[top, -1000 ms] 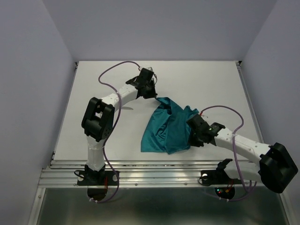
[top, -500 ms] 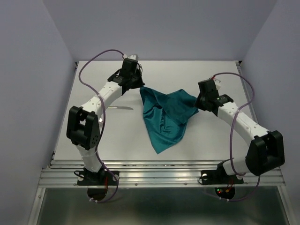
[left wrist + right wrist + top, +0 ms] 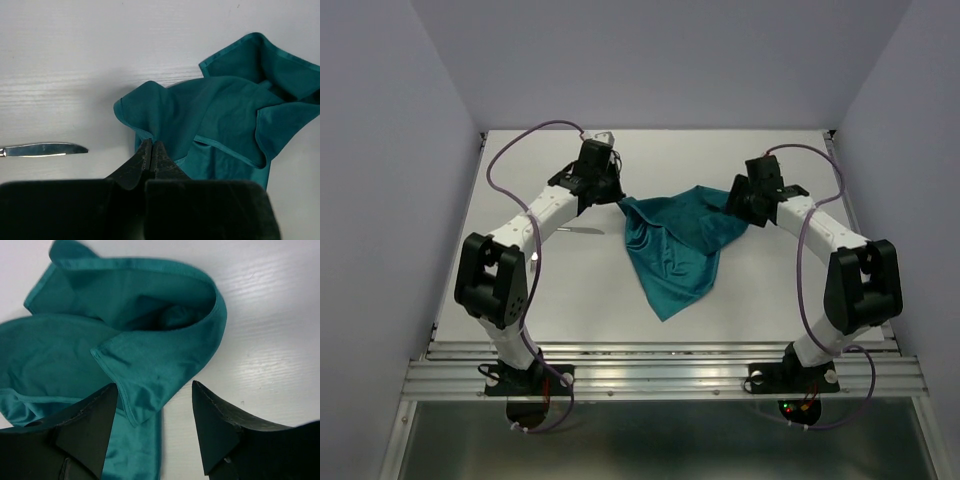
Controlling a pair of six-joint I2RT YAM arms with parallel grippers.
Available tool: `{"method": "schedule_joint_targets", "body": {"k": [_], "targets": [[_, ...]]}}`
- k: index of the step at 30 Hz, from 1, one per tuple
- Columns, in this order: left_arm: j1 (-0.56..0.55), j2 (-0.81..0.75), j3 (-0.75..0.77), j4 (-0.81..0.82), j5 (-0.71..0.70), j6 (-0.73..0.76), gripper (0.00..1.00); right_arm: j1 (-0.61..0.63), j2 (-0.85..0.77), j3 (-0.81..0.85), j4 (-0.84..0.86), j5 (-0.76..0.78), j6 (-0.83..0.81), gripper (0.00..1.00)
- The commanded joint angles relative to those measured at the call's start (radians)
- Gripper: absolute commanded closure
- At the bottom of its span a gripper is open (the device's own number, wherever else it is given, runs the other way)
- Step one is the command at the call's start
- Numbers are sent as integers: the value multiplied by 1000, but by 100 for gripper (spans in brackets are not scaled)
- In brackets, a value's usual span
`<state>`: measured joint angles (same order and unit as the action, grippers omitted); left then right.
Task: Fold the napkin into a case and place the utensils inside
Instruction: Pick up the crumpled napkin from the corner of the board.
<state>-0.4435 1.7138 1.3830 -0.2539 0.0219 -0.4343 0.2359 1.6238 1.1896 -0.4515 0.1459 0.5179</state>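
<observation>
The left fingers are pressed together on an edge of the napkin, pinching a small peak of the teal cloth right at their tips, so that this corner is gathered up toward them. The right fingers stand apart over the opposite corner. In the right wrist view a rolled-over hem of the cloth lies in the gap between them, and neither finger is closed on it; whether they touch the fabric cannot be told. Between the two arms the napkin is a loose, rumpled shape on the middle of the table, somewhat nearer its near edge than its far edge. It is broad along the line between the two sets of fingers and narrows to a point that aims toward the near edge. Several folds overlap, and one hem is turned back on itself. A knife lies flat on the table on the napkin's left side, apart from the cloth, with its rounded blade tip toward the napkin and its handle toward the left edge.
</observation>
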Motion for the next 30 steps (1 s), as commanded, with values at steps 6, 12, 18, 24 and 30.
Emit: {"method": "schedule_joint_targets", "body": {"k": [6,12,18,24,30], "targets": [[-1,-33,-65,50,24,-6,100,2,-42,-144,71,-126,96,34],[-1,-33,-82,59,33,-6,100,106,27,-35,27,7,108,35],[-1,-40,-102,71,46,-12,100,106,166,88,-22,182,255,39],[-1,-42,-117,76,55,-15,100,106,289,198,-69,260,298,39],[-6,-36,-114,76,50,-15,100,106,317,211,-62,294,306,40]]}}
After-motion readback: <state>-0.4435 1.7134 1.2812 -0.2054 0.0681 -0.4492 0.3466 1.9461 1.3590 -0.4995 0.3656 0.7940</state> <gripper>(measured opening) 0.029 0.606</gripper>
